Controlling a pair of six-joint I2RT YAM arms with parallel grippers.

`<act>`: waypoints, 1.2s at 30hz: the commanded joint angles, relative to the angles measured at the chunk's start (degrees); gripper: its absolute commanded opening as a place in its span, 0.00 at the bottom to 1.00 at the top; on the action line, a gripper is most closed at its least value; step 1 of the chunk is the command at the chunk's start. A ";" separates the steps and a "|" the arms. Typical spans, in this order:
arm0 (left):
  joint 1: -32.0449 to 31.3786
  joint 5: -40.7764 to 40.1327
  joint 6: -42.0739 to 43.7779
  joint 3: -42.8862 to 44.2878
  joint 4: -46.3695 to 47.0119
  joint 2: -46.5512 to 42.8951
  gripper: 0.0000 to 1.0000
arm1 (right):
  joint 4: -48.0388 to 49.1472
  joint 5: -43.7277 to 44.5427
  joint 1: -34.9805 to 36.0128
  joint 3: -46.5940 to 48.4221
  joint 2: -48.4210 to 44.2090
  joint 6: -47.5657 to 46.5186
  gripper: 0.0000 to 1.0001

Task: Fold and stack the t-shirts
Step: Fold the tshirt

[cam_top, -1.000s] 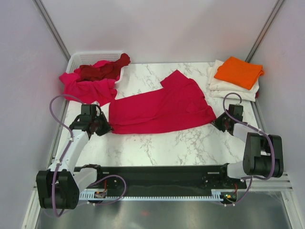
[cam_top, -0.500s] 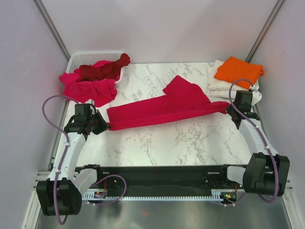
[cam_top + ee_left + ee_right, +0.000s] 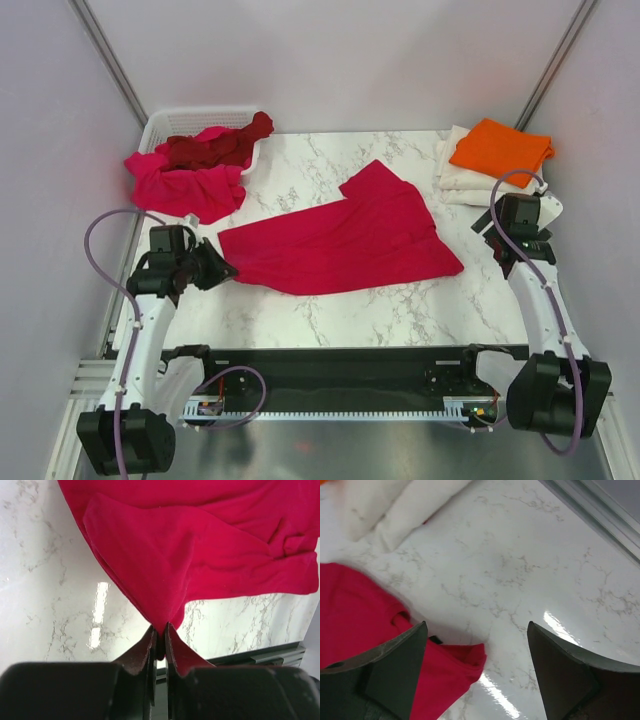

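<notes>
A crimson t-shirt lies spread flat across the middle of the marble table. My left gripper is shut on its left corner; in the left wrist view the red cloth runs pinched into that gripper. My right gripper stands open just right of the shirt. In the right wrist view that gripper is wide apart and holds nothing, with the shirt's corner lying below it. A folded orange t-shirt rests on folded cream-white ones at the back right.
A white basket stands at the back left, with a magenta-pink t-shirt and a dark maroon t-shirt spilling out of it. Grey walls close in both sides. The black rail runs along the near edge.
Half a second ago the crimson shirt hung taut between both grippers. The right gripper has since opened and let go, and the shirt now lies flat. The left gripper shifted slightly nearer.
</notes>
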 commanded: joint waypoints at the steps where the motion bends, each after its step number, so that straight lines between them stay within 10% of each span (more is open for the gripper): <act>1: 0.29 4.86 -0.40 2.20 -4.21 -1.62 0.16 | 0.33 -11.23 0.62 3.77 -3.86 -0.04 0.89; 6: 0.29 3.11 1.88 5.45 -10.00 -3.20 0.26 | 4.11 -24.69 8.17 1.31 -1.69 0.40 0.84; 9: 0.29 0.65 3.11 9.30 -13.77 -4.51 0.61 | 4.99 -24.62 17.04 0.61 3.14 -0.03 0.83; 12: 0.21 -4.52 4.52 14.07 -15.64 -4.17 0.74 | 5.96 -24.18 21.54 0.34 8.06 0.14 0.83; 22: -0.85 -3.92 -2.16 4.67 2.98 2.58 0.64 | 12.01 -29.10 22.69 5.70 21.87 -1.97 0.82; 36: -9.72 -16.92 -2.25 22.49 21.10 48.28 0.56 | 15.90 -24.71 23.12 -12.30 18.29 1.80 0.81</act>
